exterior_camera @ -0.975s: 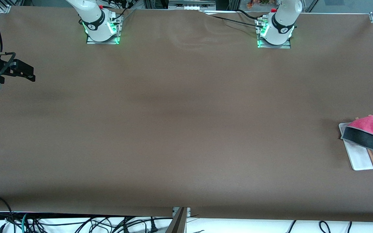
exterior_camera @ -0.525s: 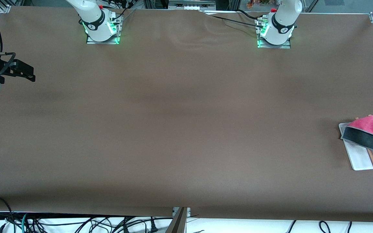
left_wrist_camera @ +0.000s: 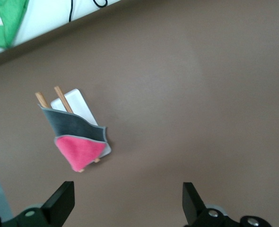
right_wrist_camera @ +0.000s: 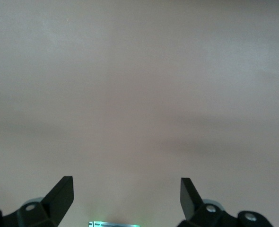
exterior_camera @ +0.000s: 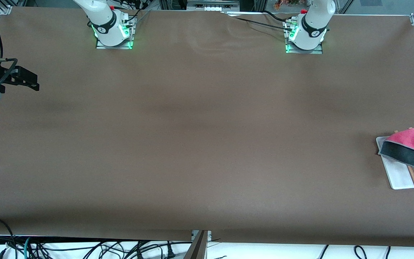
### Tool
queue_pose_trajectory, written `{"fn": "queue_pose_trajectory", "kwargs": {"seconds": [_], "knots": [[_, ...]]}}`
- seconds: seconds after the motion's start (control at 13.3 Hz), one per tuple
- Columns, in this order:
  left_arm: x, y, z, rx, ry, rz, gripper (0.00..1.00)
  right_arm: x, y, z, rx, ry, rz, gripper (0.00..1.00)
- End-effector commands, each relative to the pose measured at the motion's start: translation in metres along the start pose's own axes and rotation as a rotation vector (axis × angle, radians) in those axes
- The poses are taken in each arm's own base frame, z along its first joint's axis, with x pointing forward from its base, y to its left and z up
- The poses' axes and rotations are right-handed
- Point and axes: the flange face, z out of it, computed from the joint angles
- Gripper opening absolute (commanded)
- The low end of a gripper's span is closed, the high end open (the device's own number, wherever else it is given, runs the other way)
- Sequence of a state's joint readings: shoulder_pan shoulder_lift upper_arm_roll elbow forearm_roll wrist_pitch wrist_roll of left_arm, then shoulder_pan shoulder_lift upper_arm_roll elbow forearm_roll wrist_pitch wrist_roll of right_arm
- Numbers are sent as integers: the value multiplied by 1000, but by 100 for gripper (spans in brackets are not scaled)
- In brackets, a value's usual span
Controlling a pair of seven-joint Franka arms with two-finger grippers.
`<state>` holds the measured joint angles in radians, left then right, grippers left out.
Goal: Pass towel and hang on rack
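The towel (exterior_camera: 408,142), pink-red with its dark grey reverse folded outward, lies draped over the rack (exterior_camera: 399,176) at the left arm's end of the table. The rack's white base and two wooden rods (exterior_camera: 413,178) stick out from under the cloth on the side nearer the front camera. In the left wrist view the towel (left_wrist_camera: 78,142) and the rack (left_wrist_camera: 78,104) lie apart from my left gripper (left_wrist_camera: 128,194), which is open and empty over bare table. My right gripper (right_wrist_camera: 126,189) is open and empty too, and it shows over the right arm's end of the table (exterior_camera: 31,83).
A brown cover (exterior_camera: 207,126) spreads over the whole table. The two arm bases (exterior_camera: 113,32) (exterior_camera: 306,34) stand along the edge farthest from the front camera. Loose cables (exterior_camera: 84,248) hang below the nearest edge. A green cloth (left_wrist_camera: 4,19) lies off the table.
A cable and a dark tip of the left arm have come into the front view's edge at the left arm's end. Towel, rack and right gripper are unmoved.
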<state>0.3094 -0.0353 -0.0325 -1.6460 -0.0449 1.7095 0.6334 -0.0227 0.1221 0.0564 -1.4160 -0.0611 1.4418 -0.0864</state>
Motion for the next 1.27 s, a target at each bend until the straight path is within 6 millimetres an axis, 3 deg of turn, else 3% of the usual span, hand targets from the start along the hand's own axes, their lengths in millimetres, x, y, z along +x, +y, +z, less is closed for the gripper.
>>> {"fn": "queue_pose_trajectory", "kwargs": {"seconds": [0.0,0.45,0.6,1.2], "knots": [[1,25,-2,12,-35,-121,100,1,-1,-4,9,8,4,100],[3,56,5,-29,-137,-446,100,1,-1,-4,9,8,4,100],[7,65,5,-27,-146,-463,100,1,-1,-4,9,8,4,100],[9,66,6,-35,-139,-467,100,1,-1,-3,10,7,4,100]]}}
